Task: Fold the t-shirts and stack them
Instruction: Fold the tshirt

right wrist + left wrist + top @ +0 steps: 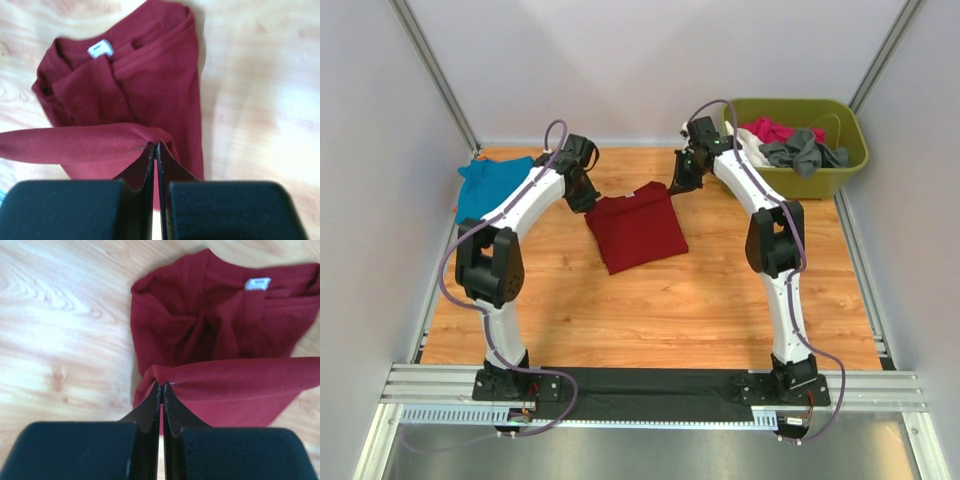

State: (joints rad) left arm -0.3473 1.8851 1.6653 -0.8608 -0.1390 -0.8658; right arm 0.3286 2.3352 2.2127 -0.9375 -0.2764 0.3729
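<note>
The left tool (161,386), closed tight, pinches a raised edge of the dark red shirt (200,325); beyond it the shirt lies crumpled on the wooden desk (60,330), white label (257,284) at its collar

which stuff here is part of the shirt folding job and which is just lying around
Job:
- red shirt, pinched by the left end effector and the right end effector
- teal shirt
- green bin
- inside it: pink garment, white garment, grey garment

Lying about:
- nothing
</note>
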